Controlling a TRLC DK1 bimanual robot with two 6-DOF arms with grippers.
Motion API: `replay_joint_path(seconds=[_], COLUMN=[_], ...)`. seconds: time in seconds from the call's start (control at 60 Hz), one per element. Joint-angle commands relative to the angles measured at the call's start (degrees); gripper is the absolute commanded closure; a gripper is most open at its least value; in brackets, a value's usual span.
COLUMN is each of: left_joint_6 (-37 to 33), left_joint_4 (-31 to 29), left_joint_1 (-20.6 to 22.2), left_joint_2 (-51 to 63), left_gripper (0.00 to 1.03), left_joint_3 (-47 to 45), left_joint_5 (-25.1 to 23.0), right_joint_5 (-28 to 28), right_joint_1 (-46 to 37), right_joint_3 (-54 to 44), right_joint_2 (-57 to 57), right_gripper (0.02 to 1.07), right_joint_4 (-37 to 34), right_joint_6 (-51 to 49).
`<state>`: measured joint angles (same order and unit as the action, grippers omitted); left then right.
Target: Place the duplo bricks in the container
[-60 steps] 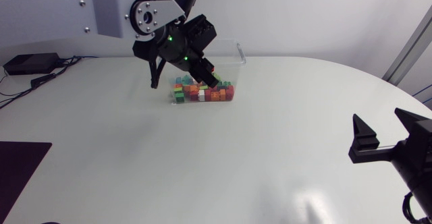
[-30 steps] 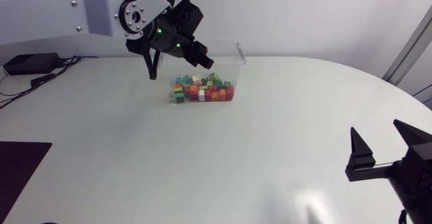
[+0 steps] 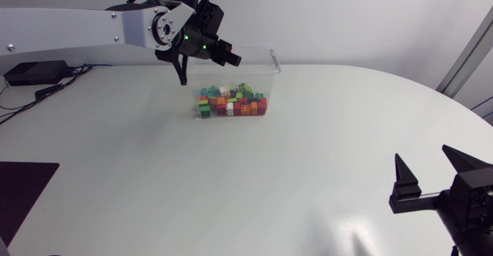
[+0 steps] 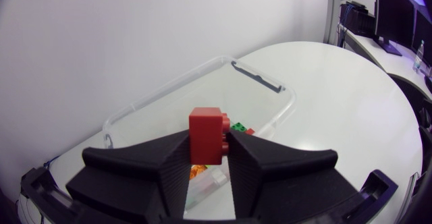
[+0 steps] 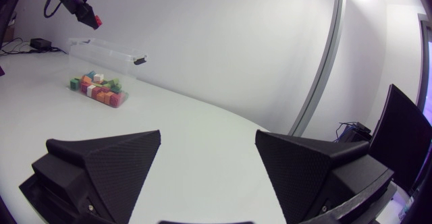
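Duplo bricks lie in the container; the left end effector grips a red brick above it, likely for release, while the right end effector sits open.

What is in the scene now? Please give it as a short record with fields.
left gripper: shut on red brick, held up over the container
right gripper: open, empty, at the right side of the table, far from the container
container: clear, open top, standing on the table
bricks in container: many, mixed colours
loose bricks on table: none seen
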<state>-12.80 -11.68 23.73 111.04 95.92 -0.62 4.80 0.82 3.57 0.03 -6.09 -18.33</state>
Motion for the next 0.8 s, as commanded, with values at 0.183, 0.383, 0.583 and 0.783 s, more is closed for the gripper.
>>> replay_joint_path(seconds=[0.183,0.383,0.583,0.783], left_joint_6=[2.0,2.3,2.4,2.5], left_joint_4=[-5.1,-10.0,-18.2,-18.4], left_joint_1=[-2.0,-2.7,-3.7,-6.0], left_joint_2=[11.2,17.4,21.5,14.3], left_gripper=[0.75,0.71,0.03,0.03], left_joint_3=[18.6,27.2,33.5,27.4], left_joint_5=[-0.3,-0.3,-0.3,-1.7], right_joint_5=[0.7,0.7,0.5,0.3], right_joint_1=[0.9,1.7,2.0,2.2], right_joint_3=[-1.2,-1.1,-1.1,-1.1], right_joint_2=[-0.4,-0.4,-0.4,-0.5], right_gripper=[0.06,0.06,0.06,0.06], right_joint_4=[-0.3,-0.3,-0.6,-0.9], right_joint_6=[-0.4,0.7,1.5,0.4])
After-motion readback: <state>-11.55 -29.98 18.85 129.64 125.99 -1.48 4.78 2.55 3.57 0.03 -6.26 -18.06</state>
